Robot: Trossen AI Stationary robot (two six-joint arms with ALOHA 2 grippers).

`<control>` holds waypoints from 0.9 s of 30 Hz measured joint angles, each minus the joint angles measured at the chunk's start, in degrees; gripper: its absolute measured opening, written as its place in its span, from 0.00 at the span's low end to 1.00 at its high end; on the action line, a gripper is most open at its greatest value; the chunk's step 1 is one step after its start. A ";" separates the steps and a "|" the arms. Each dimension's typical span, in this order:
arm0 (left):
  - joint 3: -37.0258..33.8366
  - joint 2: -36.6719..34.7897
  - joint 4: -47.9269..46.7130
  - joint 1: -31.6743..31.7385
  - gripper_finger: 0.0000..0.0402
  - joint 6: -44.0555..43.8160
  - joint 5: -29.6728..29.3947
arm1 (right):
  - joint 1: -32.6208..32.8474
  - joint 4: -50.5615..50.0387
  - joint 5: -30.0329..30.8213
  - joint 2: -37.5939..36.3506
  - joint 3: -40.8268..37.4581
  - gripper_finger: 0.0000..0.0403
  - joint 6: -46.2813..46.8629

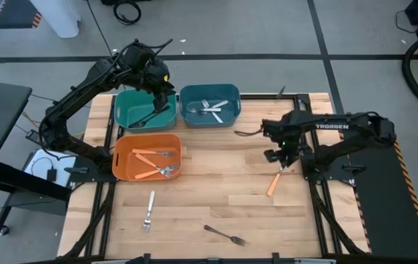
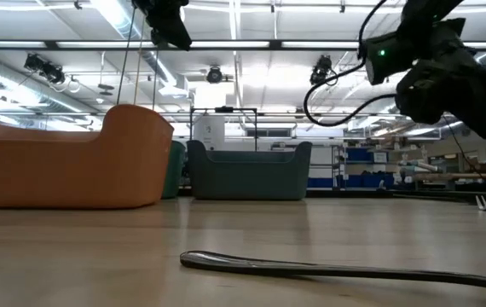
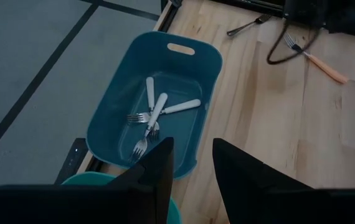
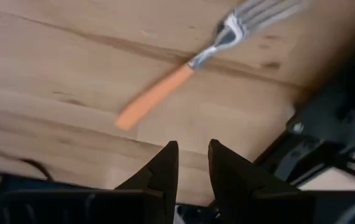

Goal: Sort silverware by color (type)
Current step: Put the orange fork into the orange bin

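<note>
Forks lie sorted in three bins: two black ones in the green bin (image 1: 144, 108), white-handled ones in the blue bin (image 1: 209, 105) (image 3: 156, 109), orange-handled ones in the orange bin (image 1: 147, 156). Loose on the table lie an orange-handled fork (image 1: 273, 182) (image 4: 184, 74), a black fork (image 1: 249, 133), a pale silver fork (image 1: 149, 211) and a dark fork (image 1: 225, 235) (image 2: 311, 266). My left gripper (image 1: 159, 89) (image 3: 193, 165) hangs open and empty above the green bin's right end. My right gripper (image 1: 282, 152) (image 4: 193, 163) hovers open, just far of the orange-handled fork, touching nothing.
The three bins stand together at the table's far left. Black rails (image 1: 319, 213) run along the table's left and right sides. A black cable (image 3: 286, 53) loops near the right arm. Bare wood (image 1: 216, 176) lies in the table's middle, between the bins and the near forks.
</note>
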 joint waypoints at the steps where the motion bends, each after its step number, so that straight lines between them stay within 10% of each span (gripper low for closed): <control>1: 0.00 0.00 0.00 0.00 0.30 0.00 0.02 | 1.85 0.53 0.78 0.00 0.00 0.24 2.73; 14: 0.00 0.00 0.02 0.00 0.30 0.07 0.01 | 13.15 5.05 20.46 0.38 0.00 0.23 31.58; 27: 0.00 0.00 0.02 0.00 0.30 0.11 0.02 | 22.71 7.60 24.18 5.50 -1.90 0.23 49.65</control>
